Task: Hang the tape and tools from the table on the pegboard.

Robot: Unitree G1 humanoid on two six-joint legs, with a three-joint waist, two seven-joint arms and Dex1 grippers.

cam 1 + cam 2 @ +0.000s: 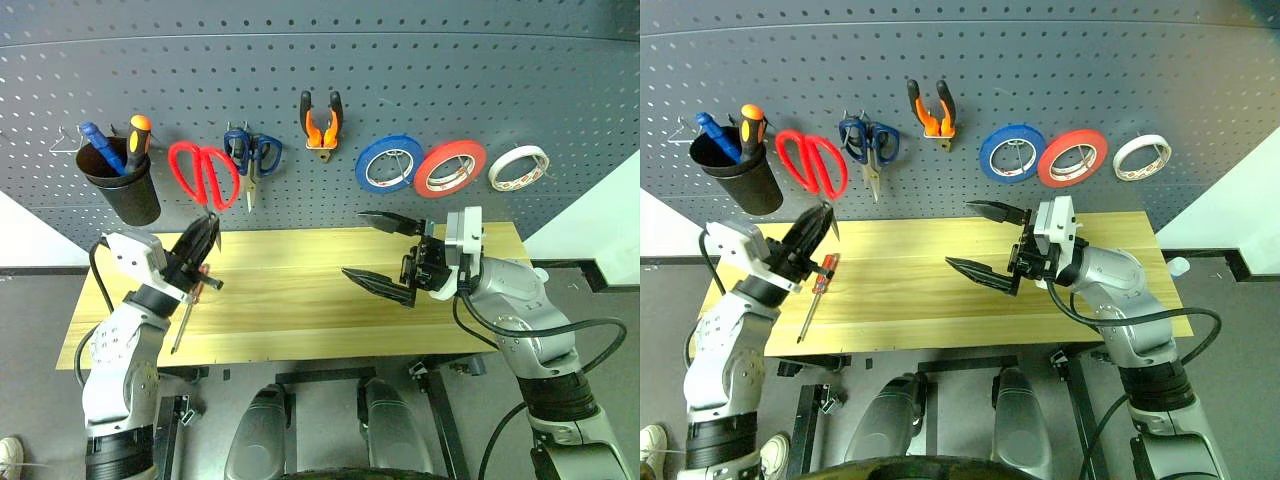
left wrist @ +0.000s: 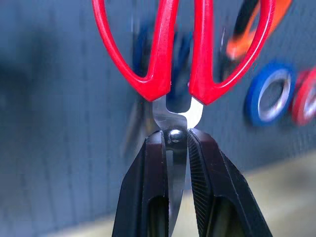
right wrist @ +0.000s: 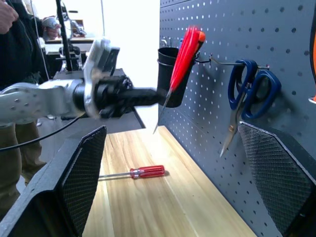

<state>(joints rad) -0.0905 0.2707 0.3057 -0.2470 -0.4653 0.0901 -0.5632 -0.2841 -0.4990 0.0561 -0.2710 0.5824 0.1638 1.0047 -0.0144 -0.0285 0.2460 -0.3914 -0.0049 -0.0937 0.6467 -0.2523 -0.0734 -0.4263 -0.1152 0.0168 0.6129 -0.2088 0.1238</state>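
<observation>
Pegboard: the large dark grey perforated pegboard (image 1: pixel 320 90) with wire hooks is the landmark; already on it hang the orange-and-black-handled pliers (image 1: pixel 321 125) and the small whitish roll of tape (image 1: pixel 519 167), alongside a blue tape roll (image 1: pixel 389 164), a red tape roll (image 1: pixel 450 167), blue-handled scissors (image 1: pixel 252 157) and a black cup (image 1: pixel 122 182)
Table: the long light wooden table (image 1: pixel 300 300) stands right below the pegboard; the slim red-handled screwdriver (image 1: pixel 815 295) lies on it, not yet hung
Red-handled scissors: the red-handled steel scissors (image 1: pixel 204 175) are held up against the pegboard, between the cup and the blue-handled scissors, loops up
Handling: judged stiff, light, smooth metal that may swivel in a pinch; a hold at the pivot leaves both loops free for a hook
Left gripper: the left gripper (image 2: pixel 175 148) is clamped tight on the blades just below the pivot rivet
Right gripper: the right gripper (image 1: pixel 385 250) hangs over the table, jaws spread wide, holding nothing
Views compared: the left wrist view shows the exact pinch point; the right wrist view shows the scissors edge-on near the pegboard, plus a person (image 3: pixel 15 98) standing beyond the table, well away from the pegboard
</observation>
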